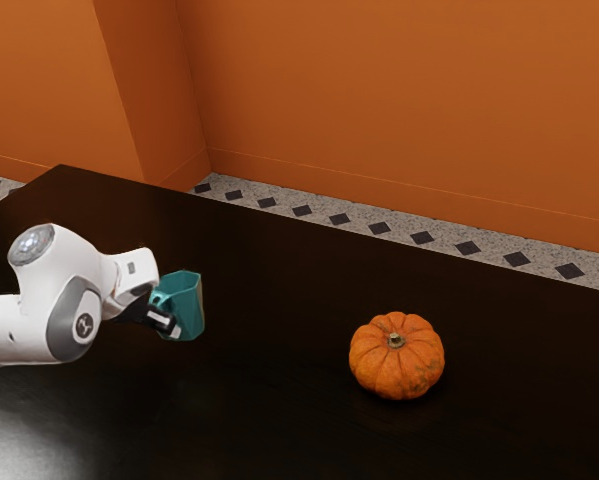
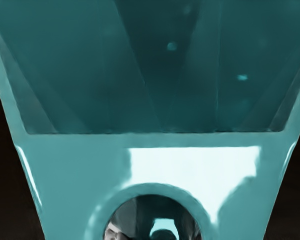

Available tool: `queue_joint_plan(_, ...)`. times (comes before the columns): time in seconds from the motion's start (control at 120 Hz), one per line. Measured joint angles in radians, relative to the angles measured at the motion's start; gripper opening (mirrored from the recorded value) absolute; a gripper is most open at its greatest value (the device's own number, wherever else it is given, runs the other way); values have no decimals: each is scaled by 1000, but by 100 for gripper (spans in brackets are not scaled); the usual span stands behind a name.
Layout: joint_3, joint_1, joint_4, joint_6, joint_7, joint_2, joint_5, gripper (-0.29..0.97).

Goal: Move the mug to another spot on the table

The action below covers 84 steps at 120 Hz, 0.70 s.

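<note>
The dark tabletop (image 1: 279, 420) spreads under everything, glossy and nearly black, with orange walls (image 1: 409, 90) and a strip of speckled floor (image 1: 399, 225) with dark diamond tiles behind it. My white arm (image 1: 49, 300) comes in well off to the exterior view's left of the pumpkin (image 1: 396, 355). The orange pumpkin sits on the tabletop with its stem up, nothing touching it. The teal mug (image 1: 182, 298) is well apart from the pumpkin, toward the exterior view's left of it, tilted at the end of my arm and apparently off the tabletop. Up close, the mug (image 2: 150, 100) shows its angular, flared inside and the round hole of its handle (image 2: 155, 189). My pincer (image 1: 157, 318) is clamped on the mug at the side facing away from the pumpkin.
</note>
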Motion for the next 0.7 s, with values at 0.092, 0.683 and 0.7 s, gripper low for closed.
queue_joint_plan(0.092,-1,-21,0,32,29,43,-21,-11)
queue_joint_plan(0.683,23,-79,5,155,192,129,-80,-11)
queue_joint_plan(0.7,22,-80,5,156,195,129,-84,-11)
